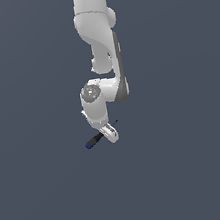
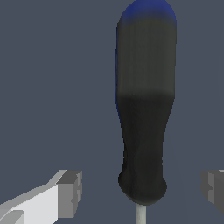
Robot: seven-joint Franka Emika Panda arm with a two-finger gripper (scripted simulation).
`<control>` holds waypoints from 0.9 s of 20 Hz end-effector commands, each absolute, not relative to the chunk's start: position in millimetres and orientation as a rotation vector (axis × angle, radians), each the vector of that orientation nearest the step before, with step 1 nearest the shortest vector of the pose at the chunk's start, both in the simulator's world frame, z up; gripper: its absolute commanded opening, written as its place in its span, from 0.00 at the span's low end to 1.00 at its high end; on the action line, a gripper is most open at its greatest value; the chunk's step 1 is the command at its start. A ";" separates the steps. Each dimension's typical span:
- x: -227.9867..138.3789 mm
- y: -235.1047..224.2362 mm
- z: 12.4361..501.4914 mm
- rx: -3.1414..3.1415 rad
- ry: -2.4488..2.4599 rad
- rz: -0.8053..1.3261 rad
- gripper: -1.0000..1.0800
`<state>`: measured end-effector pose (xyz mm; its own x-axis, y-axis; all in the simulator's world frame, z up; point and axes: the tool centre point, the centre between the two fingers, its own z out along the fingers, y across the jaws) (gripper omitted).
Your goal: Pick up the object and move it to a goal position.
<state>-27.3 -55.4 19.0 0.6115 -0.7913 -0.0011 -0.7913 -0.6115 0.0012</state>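
The screwdriver (image 2: 144, 127) has a black handle that looks smooth and matt, like plastic or rubber. Its blue end cap (image 2: 148, 11) looks just as dull. The thin shaft (image 2: 140, 214) is pale grey and looks like metal. The arm (image 1: 97, 28) is smooth white with a soft shine. The finger pads (image 2: 70, 194) look flat, grey and matt.

Object: small screwdriver (image 1: 97, 138). Black handle, blue cap at the butt end, thin shaft at the other.

Pose, exterior view: lies slantwise, blue cap lower and toward the exterior view's left, shaft tip higher and toward the right. Handle's shaft end hidden behind the hand (image 1: 109, 133); cap end juts out on one side, dark shaft tip on the other.

Wrist view: screwdriver (image 2: 144, 127) handle runs lengthwise between the two fingertips (image 2: 70, 193), a gap showing on each side. Handle narrows toward the shaft.
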 end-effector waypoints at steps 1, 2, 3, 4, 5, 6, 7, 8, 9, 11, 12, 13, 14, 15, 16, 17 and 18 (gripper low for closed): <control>-26.4 -55.4 15.3 2.820 -1.385 0.000 0.96; -26.4 -55.4 15.1 2.820 -1.385 0.000 0.96; -26.4 -55.4 15.1 2.820 -1.385 0.000 0.00; -26.4 -55.4 15.1 2.820 -1.385 0.000 0.00; -26.4 -55.4 15.1 2.820 -1.385 0.000 0.00; -26.4 -55.4 15.1 2.820 -1.385 0.000 0.00; -26.4 -55.4 15.1 2.820 -1.385 0.000 0.00; -26.4 -55.4 15.1 2.820 -1.385 0.000 0.00; -26.4 -55.4 15.1 2.820 -1.385 0.000 0.00; -26.4 -55.4 15.1 2.820 -1.385 0.000 0.00; -26.4 -55.4 15.1 2.820 -1.385 0.000 0.00; -26.4 -55.4 15.3 2.820 -1.385 0.000 0.00; -26.4 -55.4 15.5 2.820 -1.385 0.000 0.00; -26.6 -55.5 16.1 2.820 -1.385 0.000 0.00; -27.0 -55.5 17.2 2.820 -1.385 0.000 0.00; -27.5 -55.7 18.8 2.820 -1.385 0.000 0.00; -28.2 -55.8 20.7 2.820 -1.385 0.000 0.00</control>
<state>-28.0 -55.6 17.8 0.6114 -0.7914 -0.0012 -0.7914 -0.6114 0.0012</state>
